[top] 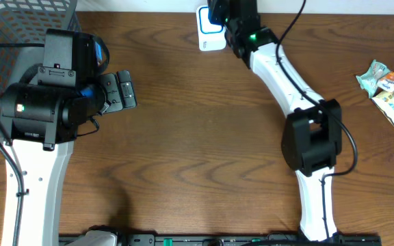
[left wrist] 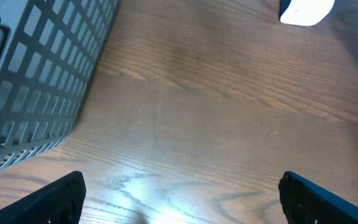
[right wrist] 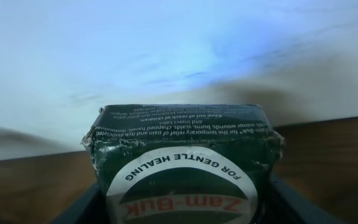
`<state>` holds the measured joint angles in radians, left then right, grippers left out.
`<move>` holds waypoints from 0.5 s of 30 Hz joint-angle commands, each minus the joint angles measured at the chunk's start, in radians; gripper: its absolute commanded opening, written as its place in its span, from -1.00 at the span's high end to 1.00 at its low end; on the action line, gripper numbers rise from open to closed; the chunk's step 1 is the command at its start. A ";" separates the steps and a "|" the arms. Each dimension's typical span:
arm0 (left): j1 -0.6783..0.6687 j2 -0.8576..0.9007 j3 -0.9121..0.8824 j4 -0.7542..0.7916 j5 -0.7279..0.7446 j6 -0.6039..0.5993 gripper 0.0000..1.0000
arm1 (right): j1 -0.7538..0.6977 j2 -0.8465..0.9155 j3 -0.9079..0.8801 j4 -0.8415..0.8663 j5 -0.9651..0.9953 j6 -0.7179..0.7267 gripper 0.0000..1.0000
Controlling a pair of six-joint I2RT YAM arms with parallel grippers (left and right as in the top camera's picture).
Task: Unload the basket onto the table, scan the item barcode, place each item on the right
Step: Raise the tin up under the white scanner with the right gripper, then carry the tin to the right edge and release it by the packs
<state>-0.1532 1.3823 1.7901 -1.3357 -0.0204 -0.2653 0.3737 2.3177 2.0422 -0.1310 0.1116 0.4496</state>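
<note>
My right gripper (right wrist: 182, 211) is shut on the item, a dark green Zam-Buk box (right wrist: 182, 155) with a round white label, seen upside down. The box's far end points at a pale, bluish-lit surface (right wrist: 166, 56) that fills the upper part of the right wrist view. From overhead, my right gripper (top: 226, 17) is at the far table edge, right over the white and blue scanner (top: 209, 33); the box is hidden under it there. My left gripper (top: 123, 90) hangs open at the left over bare wood, its fingertips (left wrist: 61, 199) wide apart and nothing between them. The scanner (left wrist: 306, 11) shows far off.
A grey mesh basket (top: 19, 34) stands at the back left, close beside my left arm; its wall (left wrist: 36, 81) fills the left of the left wrist view. Several snack packets (top: 392, 85) lie at the right edge of the wooden table (top: 197, 150).
</note>
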 commanded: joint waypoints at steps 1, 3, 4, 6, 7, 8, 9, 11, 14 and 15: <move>0.003 -0.002 -0.006 -0.004 0.006 -0.002 -0.95 | 0.015 0.053 0.016 0.031 0.160 -0.085 0.14; 0.003 -0.002 -0.006 -0.004 0.006 -0.002 -0.96 | 0.026 0.068 0.016 0.059 0.166 -0.118 0.12; 0.003 -0.002 -0.006 -0.004 0.006 -0.002 -0.96 | 0.032 0.074 0.016 0.074 0.168 -0.134 0.11; 0.003 -0.002 -0.006 -0.004 0.006 -0.002 -0.96 | 0.043 0.090 0.016 0.097 0.175 -0.150 0.12; 0.003 -0.002 -0.006 -0.004 0.006 -0.002 -0.96 | 0.048 0.093 0.016 0.098 0.176 -0.151 0.12; 0.003 -0.002 -0.006 -0.004 0.006 -0.002 -0.95 | 0.053 0.104 0.016 0.103 0.176 -0.151 0.13; 0.003 -0.002 -0.006 -0.004 0.006 -0.002 -0.96 | 0.056 0.105 0.016 0.103 0.175 -0.151 0.13; 0.003 -0.002 -0.006 -0.004 0.006 -0.002 -0.95 | 0.062 0.120 0.016 0.113 0.179 -0.151 0.13; 0.003 -0.002 -0.006 -0.004 0.006 -0.002 -0.96 | 0.062 0.124 0.016 0.121 0.188 -0.151 0.13; 0.003 -0.002 -0.006 -0.004 0.006 -0.002 -0.95 | 0.062 0.124 0.017 0.123 0.204 -0.152 0.13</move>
<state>-0.1532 1.3823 1.7901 -1.3361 -0.0204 -0.2653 0.4358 2.4317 2.0422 -0.0196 0.2642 0.3199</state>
